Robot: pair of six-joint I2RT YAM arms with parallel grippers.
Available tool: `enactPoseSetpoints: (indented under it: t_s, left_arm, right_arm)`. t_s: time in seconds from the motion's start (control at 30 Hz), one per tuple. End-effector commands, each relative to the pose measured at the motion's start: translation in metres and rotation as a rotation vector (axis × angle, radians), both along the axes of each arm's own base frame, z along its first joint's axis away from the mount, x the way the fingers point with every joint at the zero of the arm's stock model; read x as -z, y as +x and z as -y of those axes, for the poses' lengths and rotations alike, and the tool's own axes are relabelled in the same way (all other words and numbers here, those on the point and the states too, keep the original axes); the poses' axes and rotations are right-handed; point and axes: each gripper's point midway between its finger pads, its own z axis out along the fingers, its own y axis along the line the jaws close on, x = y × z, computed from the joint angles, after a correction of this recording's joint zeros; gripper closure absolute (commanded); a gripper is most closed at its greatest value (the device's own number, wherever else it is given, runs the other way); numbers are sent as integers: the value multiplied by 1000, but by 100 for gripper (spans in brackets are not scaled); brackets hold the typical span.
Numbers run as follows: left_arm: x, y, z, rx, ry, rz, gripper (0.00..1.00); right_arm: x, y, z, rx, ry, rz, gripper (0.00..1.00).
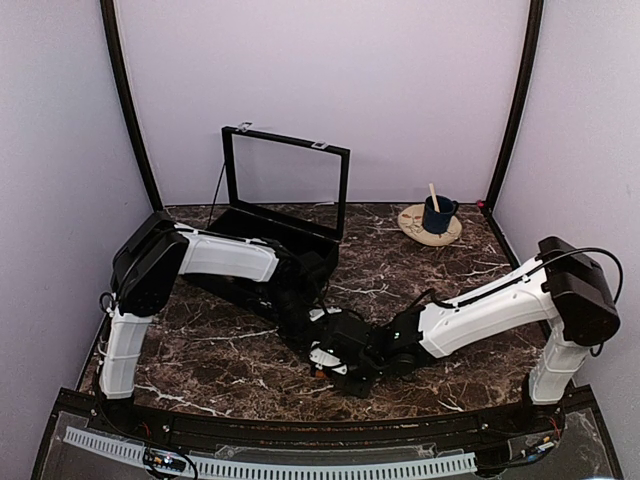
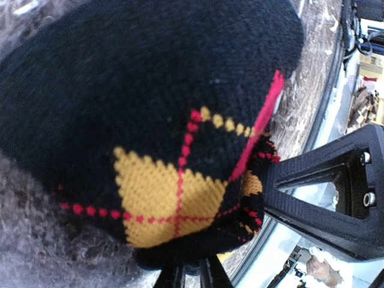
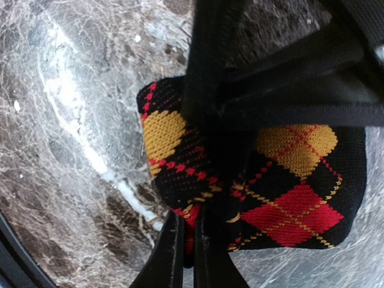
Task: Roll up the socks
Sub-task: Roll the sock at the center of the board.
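Two grippers meet at near centre of table (image 1: 200, 370). Socks (image 3: 288, 204) lie bunched on marble between them. Left gripper (image 2: 191, 273): fingers nearly together, pinching sock bundle. Right gripper (image 3: 187, 252): fingers together, clamped on sock edge. Box (image 1: 270, 222) far left, lid upright.

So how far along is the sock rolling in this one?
Done: the socks are already bunched into a compact bundle on the marble table. In hand: the left gripper and right gripper both pinch the fabric. Left: finishing and securing the roll; whether it would hold alone isn't visible.
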Motion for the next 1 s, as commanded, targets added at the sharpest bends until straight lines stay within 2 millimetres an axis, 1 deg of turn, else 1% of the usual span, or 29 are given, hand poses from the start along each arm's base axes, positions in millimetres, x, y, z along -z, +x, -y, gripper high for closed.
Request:
enactPoseSetpoints:
  t_s: [0.0, 0.13, 0.27, 0.43, 0.6, 0.7, 0.83, 0.87, 0.97]
  left_arm:
    - [15, 21, -14, -66, 110, 143, 88]
    - [0, 27, -10, -133, 79, 180, 87]
    - [-15, 30, -10, -198, 50, 212, 86]
    - [-35, 34, -14, -268, 10, 265, 86]
    - [-48, 31, -22, -323, -21, 303, 86]
    - [-51, 27, -30, -348, -29, 330, 86]
    - [-53, 21, -40, -380, -52, 364, 85]
    - [-50, 16, -44, -379, -55, 371, 85]
    - [-53, 9, -46, -379, -83, 417, 85]
  right_arm:
    - [25, -28, 40, 56, -128, -174, 100]
    - [18, -35, 37, 98, -97, -235, 100]
    - [14, -41, 34, 144, -72, -287, 100]
    - [11, -49, 28, 186, -37, -351, 100]
    - [13, -54, 24, 225, -22, -407, 100]
    - [12, -55, 20, 255, 0, -447, 100]
    - [9, -52, 16, 307, 38, -512, 100]
    - [9, -50, 16, 322, 48, -531, 100]
    - [8, -47, 15, 364, 87, -589, 100]
